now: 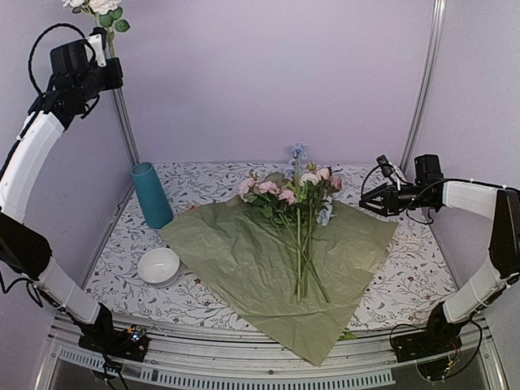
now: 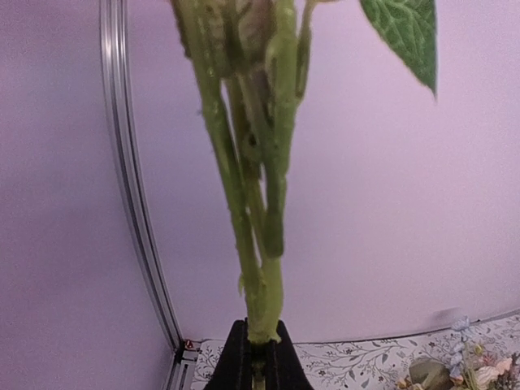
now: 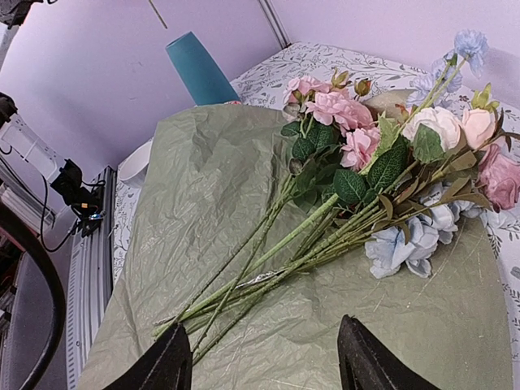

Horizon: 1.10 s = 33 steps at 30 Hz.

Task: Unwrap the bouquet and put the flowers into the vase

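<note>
The left gripper (image 2: 258, 361) is clamped on one stem (image 2: 264, 211), high above the table's (image 1: 406, 284) far left corner. The right gripper (image 3: 264, 357), fingers apart, hovers at the right edge beside the flowers (image 1: 296, 199) lying on the sheet (image 1: 244, 268) mid-table. The vase (image 1: 152, 195) stands near the left edge.

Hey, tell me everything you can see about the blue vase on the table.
The vase is a tall, plain teal cylinder with an open top and nothing sticking out of it. It stands upright at the back left, just behind a corner of the green paper sheet, with a white bowl nearer the arms. Nothing holds it.
</note>
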Available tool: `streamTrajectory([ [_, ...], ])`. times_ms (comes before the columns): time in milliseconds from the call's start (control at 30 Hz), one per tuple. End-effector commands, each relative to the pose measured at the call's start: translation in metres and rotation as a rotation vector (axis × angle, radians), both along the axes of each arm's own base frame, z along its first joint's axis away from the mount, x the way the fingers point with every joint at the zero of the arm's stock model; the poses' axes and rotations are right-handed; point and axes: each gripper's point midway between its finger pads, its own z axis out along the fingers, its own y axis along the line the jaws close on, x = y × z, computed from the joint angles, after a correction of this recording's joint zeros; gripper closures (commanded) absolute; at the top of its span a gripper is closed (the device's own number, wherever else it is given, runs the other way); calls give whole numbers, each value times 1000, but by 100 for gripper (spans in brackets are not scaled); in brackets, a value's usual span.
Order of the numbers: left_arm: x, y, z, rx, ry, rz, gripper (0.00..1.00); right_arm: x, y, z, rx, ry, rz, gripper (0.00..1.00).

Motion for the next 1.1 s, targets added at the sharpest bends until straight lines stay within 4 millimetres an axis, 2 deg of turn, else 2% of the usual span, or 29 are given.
streamTrajectory([
  [0,8,15,-10,-1,22,15,100,2,0,11,-5,-36,5,37],
  [133,14,24,-32,-15,49,19,100,2,0,12,-7,-41,4,37],
  [300,25,32,-78,-36,116,1,100,1,0,14,-11,-48,3,36],
  [600,39,37,-144,-81,192,-33,100,3,0,7,-6,-22,8,36],
  [1033,40,33,-209,-132,268,-59,100,4,-1,0,-16,-2,0,36],
  [1067,40,33,-211,-134,273,-57,95,4,-1,0,-15,-3,0,35],
])
